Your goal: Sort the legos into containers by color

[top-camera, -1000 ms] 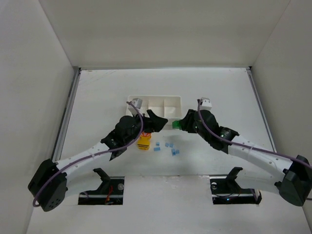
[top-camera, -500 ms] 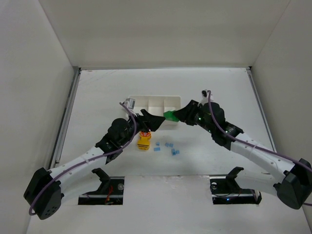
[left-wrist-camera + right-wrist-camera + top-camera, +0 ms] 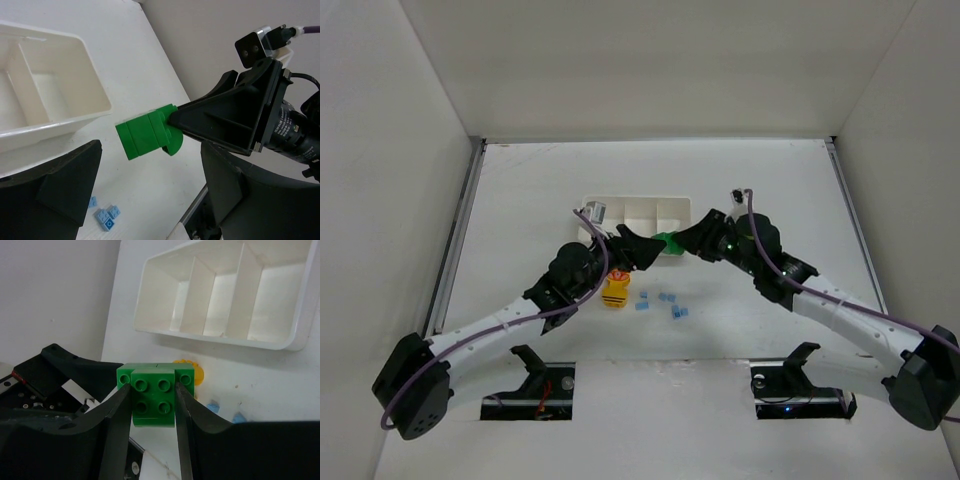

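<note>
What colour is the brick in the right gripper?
The brick is bright green; right wrist view shows it best.

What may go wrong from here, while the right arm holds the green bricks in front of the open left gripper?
1. The right gripper pinches the green bricks by one end only; a push or pull from the open left gripper might twist them loose.
2. They hang beside the tray, not over a compartment, so a drop would likely land on the table near the blue bricks.
3. The grippers are very close; their fingers might collide.
</note>
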`<state>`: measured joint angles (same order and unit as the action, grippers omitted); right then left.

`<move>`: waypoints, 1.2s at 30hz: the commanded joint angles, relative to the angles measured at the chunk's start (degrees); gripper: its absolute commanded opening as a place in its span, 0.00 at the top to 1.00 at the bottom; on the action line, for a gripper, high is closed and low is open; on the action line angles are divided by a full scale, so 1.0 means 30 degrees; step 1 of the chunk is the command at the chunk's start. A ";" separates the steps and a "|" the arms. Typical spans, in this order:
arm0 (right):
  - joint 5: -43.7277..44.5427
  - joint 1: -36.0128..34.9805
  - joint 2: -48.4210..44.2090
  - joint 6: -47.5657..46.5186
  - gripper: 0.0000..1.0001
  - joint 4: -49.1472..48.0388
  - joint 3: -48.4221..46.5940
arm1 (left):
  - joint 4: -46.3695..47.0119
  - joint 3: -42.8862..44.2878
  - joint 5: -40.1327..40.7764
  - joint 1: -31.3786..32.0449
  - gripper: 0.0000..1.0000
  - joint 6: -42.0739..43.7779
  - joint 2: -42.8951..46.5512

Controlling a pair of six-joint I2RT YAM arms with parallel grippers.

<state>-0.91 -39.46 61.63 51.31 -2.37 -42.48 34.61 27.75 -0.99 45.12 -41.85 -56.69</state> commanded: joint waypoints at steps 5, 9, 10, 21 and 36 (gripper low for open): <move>0.0038 -0.0307 -0.0649 0.0329 0.72 -0.2051 0.0712 | 0.0945 0.1062 0.0624 0.0266 0.24 -0.0085 -0.1025; 0.0126 -0.0424 -0.0591 0.0153 0.72 -0.2081 0.0742 | 0.0505 0.1473 0.0858 0.0324 0.25 -0.0348 -0.1553; 0.0214 -0.0511 -0.0562 0.0095 0.72 -0.2081 0.0742 | 0.0475 0.1532 0.0917 0.0324 0.25 -0.0407 -0.1670; 0.1121 -0.1069 -0.0385 -0.0462 0.72 -0.2374 0.0800 | 0.0446 0.1650 0.1093 0.0266 0.40 -0.1490 -0.2492; 0.1534 -0.1040 -0.0239 -0.0814 0.72 -0.3134 0.1005 | -0.0404 0.1562 0.1152 0.0091 0.74 -0.1754 -0.2053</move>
<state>2.59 -42.09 61.25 49.45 -5.63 -39.33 33.17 30.55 1.98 45.98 -46.87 -64.34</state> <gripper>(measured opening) 0.415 0.424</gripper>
